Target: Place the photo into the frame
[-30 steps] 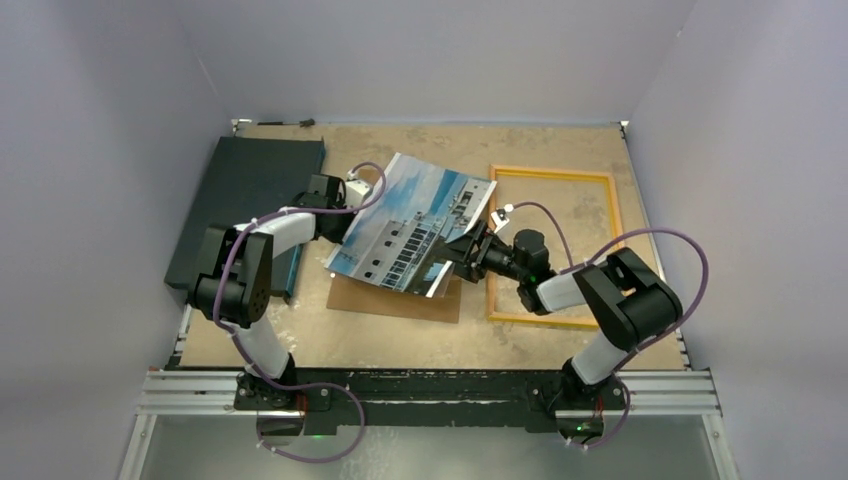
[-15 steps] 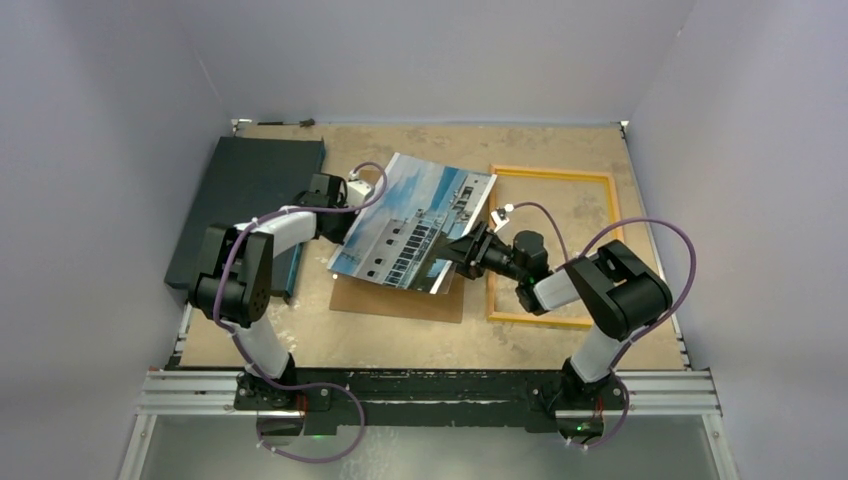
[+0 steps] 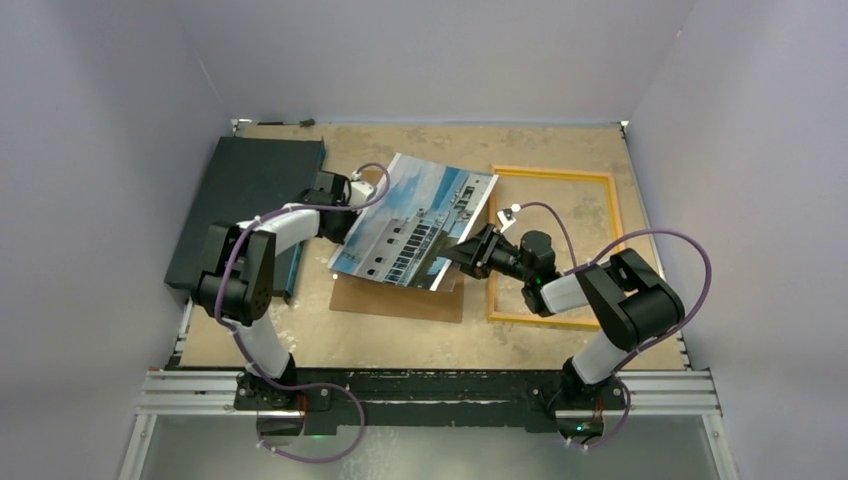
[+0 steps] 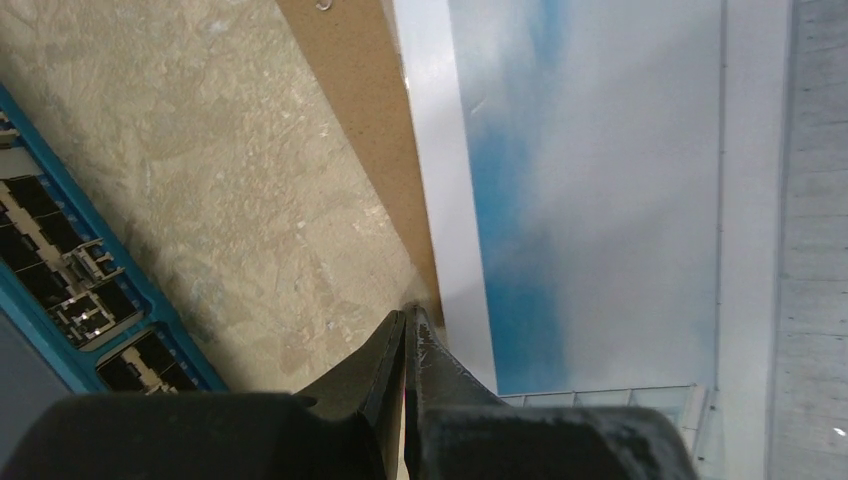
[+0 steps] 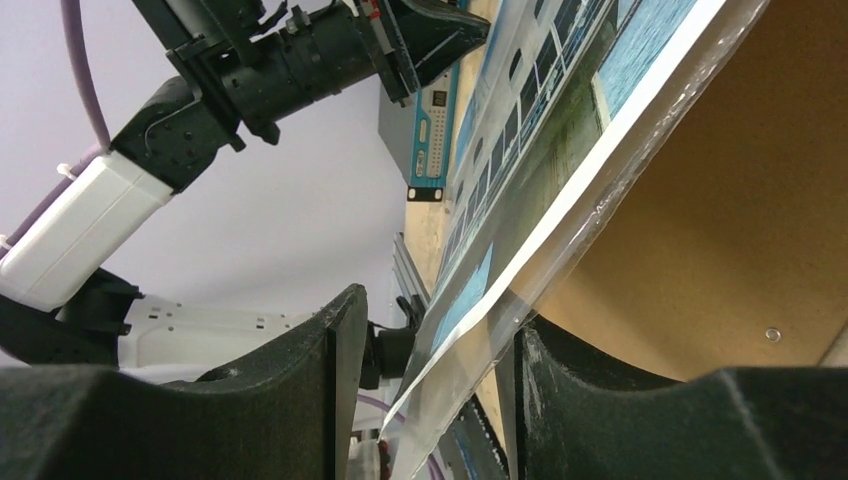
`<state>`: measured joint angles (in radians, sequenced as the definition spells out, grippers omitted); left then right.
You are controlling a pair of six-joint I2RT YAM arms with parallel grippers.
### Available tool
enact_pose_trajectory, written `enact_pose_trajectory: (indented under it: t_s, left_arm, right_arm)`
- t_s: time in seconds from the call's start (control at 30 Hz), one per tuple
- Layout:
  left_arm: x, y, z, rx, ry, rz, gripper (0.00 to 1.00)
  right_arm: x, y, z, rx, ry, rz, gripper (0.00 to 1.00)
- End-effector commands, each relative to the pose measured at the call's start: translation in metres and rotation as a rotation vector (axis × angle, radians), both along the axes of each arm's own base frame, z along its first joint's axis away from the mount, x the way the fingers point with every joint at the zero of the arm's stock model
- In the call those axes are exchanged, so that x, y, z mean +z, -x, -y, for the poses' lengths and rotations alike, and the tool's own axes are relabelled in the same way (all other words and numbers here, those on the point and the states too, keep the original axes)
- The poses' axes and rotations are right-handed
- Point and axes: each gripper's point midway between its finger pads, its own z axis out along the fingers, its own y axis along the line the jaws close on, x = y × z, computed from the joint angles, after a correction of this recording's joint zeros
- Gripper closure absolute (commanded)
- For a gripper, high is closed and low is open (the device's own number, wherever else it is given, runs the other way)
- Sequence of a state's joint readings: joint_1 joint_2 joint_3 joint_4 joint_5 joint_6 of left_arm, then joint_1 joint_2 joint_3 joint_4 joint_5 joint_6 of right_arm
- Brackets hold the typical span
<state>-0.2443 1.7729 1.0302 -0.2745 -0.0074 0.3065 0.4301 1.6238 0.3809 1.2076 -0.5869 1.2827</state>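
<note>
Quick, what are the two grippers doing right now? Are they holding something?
Left gripper: closed, beside the photo's edge, holding nothing.
Right gripper: open, one finger on either side of the photo's other edge, not clamped.

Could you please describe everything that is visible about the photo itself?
The photo is a glossy rectangular print. It shows blue cloudy sky above a white-grey building with rows of dark windows, has a white border, and seems to have a clear sleeve at its edge. It hangs raised and tilted above the brown backing board, not lying flat. The left gripper is shut beside its left edge. The right gripper straddles its right edge with jaws apart.
</note>
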Motion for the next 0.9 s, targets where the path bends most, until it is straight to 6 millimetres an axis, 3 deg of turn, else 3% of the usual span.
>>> enact_pose_trajectory:
  t_s: [0.0,0.17,0.33,0.57,0.87]
  left_arm:
    - [-0.018,0.019,-0.029,0.063,-0.082,-0.125,0.99]
    - [-0.006,0.007,-0.032,0.066,-0.065,-0.103,0.99]
    - [-0.012,0.008,-0.031,0.062,-0.064,-0.123,1.0]
    - [-0.001,0.006,-0.025,0.048,-0.029,-0.122,1.0]
    - [-0.005,0.019,-0.005,0.017,0.053,-0.168,1.0]
  right_arm:
    - [0.004,0.003,0.003,0.023,-0.014,0.025,0.5]
    - [0.002,0.003,0.005,0.026,-0.011,0.016,0.55]
    - [0.001,0.006,0.01,0.045,0.003,0.016,0.64]
    - [-0.007,0.001,0.017,0.087,0.211,0.057,0.6]
    - [-0.007,0.001,0.021,0.083,0.242,0.058,0.65]
